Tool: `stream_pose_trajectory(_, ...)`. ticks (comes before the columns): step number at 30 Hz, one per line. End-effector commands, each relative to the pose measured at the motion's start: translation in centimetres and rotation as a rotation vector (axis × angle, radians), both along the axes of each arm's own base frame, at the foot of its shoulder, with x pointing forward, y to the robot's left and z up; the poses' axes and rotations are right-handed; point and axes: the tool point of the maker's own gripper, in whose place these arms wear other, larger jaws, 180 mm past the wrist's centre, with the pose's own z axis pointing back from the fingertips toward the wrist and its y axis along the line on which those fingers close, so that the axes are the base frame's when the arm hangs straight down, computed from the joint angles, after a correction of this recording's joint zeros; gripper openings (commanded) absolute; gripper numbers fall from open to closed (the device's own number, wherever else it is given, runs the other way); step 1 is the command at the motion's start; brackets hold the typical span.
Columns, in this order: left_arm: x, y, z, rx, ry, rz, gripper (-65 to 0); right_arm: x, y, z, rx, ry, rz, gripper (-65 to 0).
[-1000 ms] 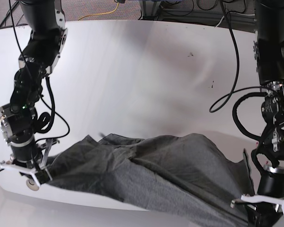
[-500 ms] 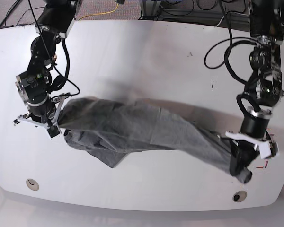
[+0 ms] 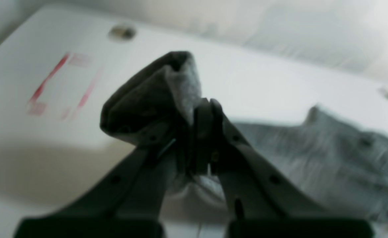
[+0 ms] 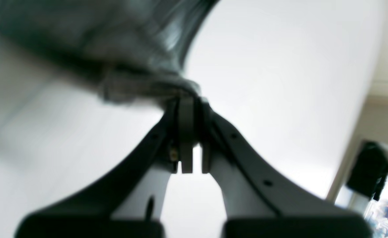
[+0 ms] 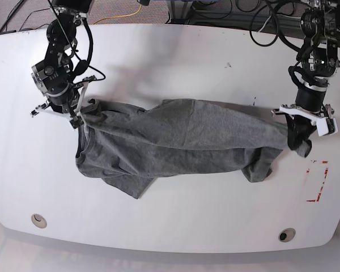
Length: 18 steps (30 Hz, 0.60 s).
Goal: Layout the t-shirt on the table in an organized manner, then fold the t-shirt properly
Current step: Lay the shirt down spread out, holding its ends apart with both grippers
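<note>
On the white surface (image 5: 175,62) lies one t-shirt (image 5: 181,141), stretched between two sets of fingers, left (image 5: 299,135) and right (image 5: 79,118), each seemingly pinching fabric; two cable holes, dark floor beyond.

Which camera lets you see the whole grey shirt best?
The base view: the whole heather-grey knit t-shirt shows, stretched between both hands on the white table. The left wrist view shows a pinched bunch and blurry fabric behind it; the right wrist view also shows fabric bunched in the jaws.
</note>
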Motion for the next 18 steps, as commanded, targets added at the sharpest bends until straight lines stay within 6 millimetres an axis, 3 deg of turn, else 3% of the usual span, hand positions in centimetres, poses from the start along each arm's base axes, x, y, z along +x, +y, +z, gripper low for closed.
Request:
stream_pose_trajectory(1, -0.9, 1.4, 0.8, 0.029, -0.023, 0.021, -65.0, -0.6, -0.4, 0.2, -0.020, -0.002, 0.001, -65.0)
stream_pose_trajectory(8, -4.0, 4.3, -1.1, 0.067, 0.064, 0.091, -65.0, -3.7, -0.8, -1.8, -0.033, 0.099, -0.011, -65.0)
stream_pose_trajectory(18, -7.0, 5.0, -3.8, 0.078, 0.171, 0.106, -65.0, -6.0, -0.9, -3.3, -0.036, 0.169, -0.012, -65.0)
